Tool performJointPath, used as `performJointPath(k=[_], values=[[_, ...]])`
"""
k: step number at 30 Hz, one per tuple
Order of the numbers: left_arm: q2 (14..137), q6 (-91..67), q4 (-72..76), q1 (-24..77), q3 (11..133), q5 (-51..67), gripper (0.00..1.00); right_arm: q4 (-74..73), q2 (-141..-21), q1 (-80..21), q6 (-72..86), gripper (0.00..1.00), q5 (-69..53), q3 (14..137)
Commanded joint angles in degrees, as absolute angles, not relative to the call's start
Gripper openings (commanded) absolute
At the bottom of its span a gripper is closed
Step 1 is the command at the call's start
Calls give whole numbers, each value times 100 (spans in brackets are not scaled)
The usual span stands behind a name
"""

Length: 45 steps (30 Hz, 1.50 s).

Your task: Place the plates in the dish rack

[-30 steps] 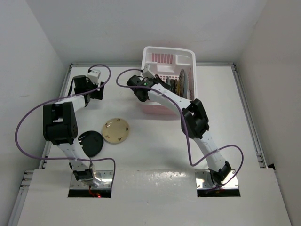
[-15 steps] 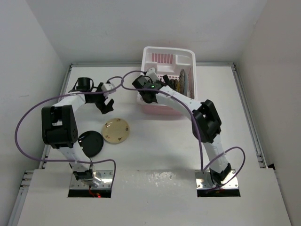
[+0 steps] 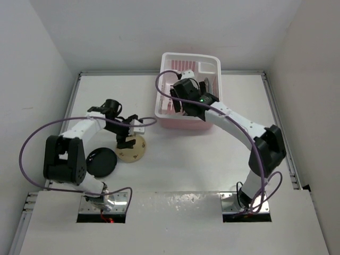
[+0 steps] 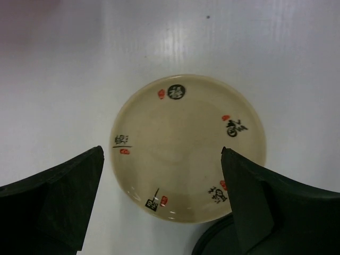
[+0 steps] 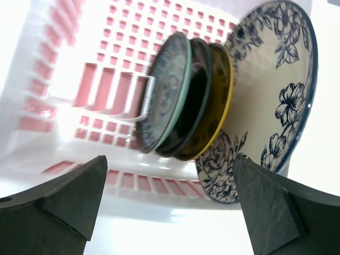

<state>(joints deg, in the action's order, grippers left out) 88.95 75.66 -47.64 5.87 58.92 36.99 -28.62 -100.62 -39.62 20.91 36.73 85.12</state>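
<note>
A cream plate point(image 4: 188, 149) with small dark and red marks lies flat on the table. My left gripper point(image 4: 162, 151) hovers open right above it, one finger on each side, holding nothing. A glossy black plate point(image 3: 102, 162) lies beside it to the left, and its rim point(image 4: 212, 244) shows under the cream one. In the pink-and-white dish rack point(image 5: 48, 106) several plates stand on edge: blue-green point(image 5: 164, 90), black point(image 5: 194, 101), yellow point(image 5: 218, 106) and white with dark flowers point(image 5: 276, 101). My right gripper point(image 5: 170, 159) is open and empty just before them, over the rack point(image 3: 190, 56).
The rack stands at the back middle of the white table, against the far wall. Purple cables loop off both arms. Raised rails run along the table's left and right edges.
My left gripper swung from the back left corner to above the cream plate. My right gripper opened wide and stayed over the rack.
</note>
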Motion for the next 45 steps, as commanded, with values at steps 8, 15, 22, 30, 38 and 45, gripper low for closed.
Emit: performJointPath(k=[8, 15, 22, 30, 38, 45], values=[[7120, 7377, -3504, 1756, 3808, 2455, 94, -2469, -8334, -3805, 2161, 99, 2610, 7235], [6970, 5531, -2077, 2584, 3042, 810, 78, -2786, -7331, -4024, 2601, 97, 3119, 6409], [7083, 4992, -1529, 2962, 2628, 316, 65, -3058, -6873, -4667, 2944, 96, 3577, 6073], [7207, 4992, -1213, 3138, 2382, 694, 30, -3103, -6706, -4904, 2830, 96, 3867, 6038], [7225, 4212, -1510, 2928, 3005, 756, 0, -2796, -6741, -4904, 2409, 97, 3972, 6047], [6803, 3217, -2451, 2031, 4305, 1159, 0, -2663, -6978, -4334, 2557, 97, 3472, 6266]])
